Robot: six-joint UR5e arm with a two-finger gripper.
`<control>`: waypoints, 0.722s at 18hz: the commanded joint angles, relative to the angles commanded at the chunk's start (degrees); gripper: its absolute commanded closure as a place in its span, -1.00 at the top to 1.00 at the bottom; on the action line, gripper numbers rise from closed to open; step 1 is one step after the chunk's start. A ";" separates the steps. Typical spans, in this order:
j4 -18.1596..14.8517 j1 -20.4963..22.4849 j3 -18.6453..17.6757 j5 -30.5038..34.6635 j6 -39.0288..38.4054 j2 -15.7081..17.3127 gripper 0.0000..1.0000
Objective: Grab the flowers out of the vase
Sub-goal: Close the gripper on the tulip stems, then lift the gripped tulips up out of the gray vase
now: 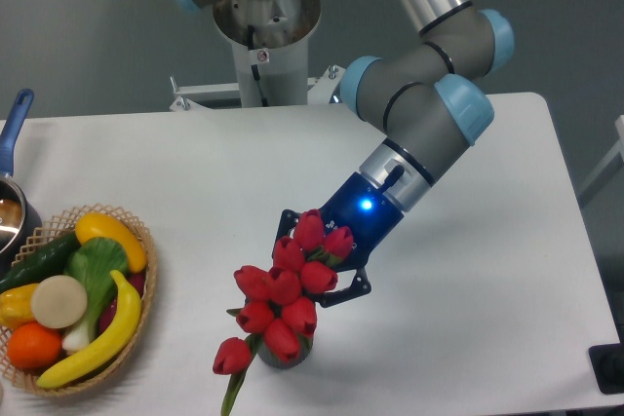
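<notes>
The white table (195, 172) fills most of the view, with the arm reaching down from 12 o'clock toward its near edge. At 9 o'clock sits the wicker basket (146, 284) of fruit and vegetables, and a pot's blue handle (15, 119) shows at the far left. The gripper (327, 270) is below centre, at about 6 o'clock, buried in the flowers (288, 289) — the red buds hide its fingertips, but it is clamped on the stems, as the bunch is rising with it. The bunch leans toward 7 o'clock, one bud and a leaf trailing lowest. The vase (283, 356) is almost wholly covered by the buds; only a dark sliver shows beneath them at 6 o'clock, close to the table's near edge.

The risks, as I judge them: a weak hold on the stems would let the bunch slip back — and tight stems could drag the light vase up or tip it off the edge.
</notes>
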 joint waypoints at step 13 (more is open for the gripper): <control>0.00 0.61 3.15 -4.12 -4.05 2.99 -1.00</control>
